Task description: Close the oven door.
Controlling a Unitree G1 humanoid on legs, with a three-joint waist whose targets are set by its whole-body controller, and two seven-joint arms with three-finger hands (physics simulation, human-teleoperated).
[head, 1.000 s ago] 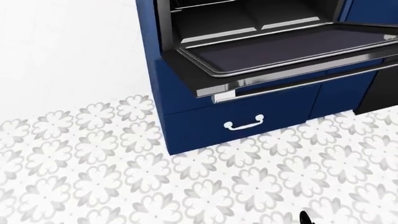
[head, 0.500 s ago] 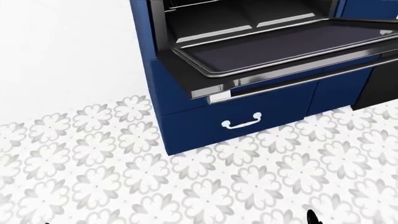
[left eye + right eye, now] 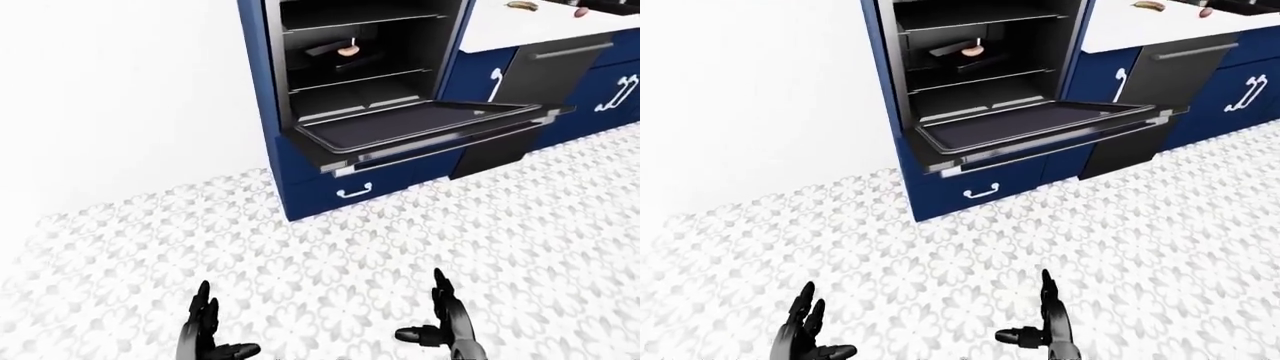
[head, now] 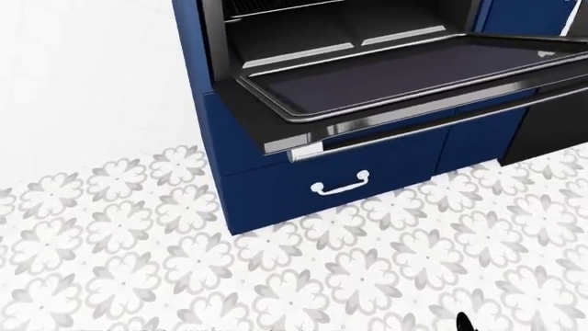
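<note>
The oven door [image 3: 420, 129] hangs fully open, lying flat and level out from the dark oven cavity [image 3: 365, 71], which sits in the blue cabinet column [image 3: 262, 82] in front of me. Below the door is a blue drawer [image 4: 340, 181] with a white handle [image 4: 341, 185]. Inside the oven, on an upper rack, rests a small pinkish item [image 3: 971, 51], too small to identify. Both hands are held low over the patterned floor [image 3: 330, 255], well short of the door: the left hand [image 3: 205, 330] and the right hand [image 3: 447, 324] each have fingers spread and released, grasping nothing. To the right stands a black appliance front [image 3: 545, 75] under a white counter [image 3: 520, 26].
</note>
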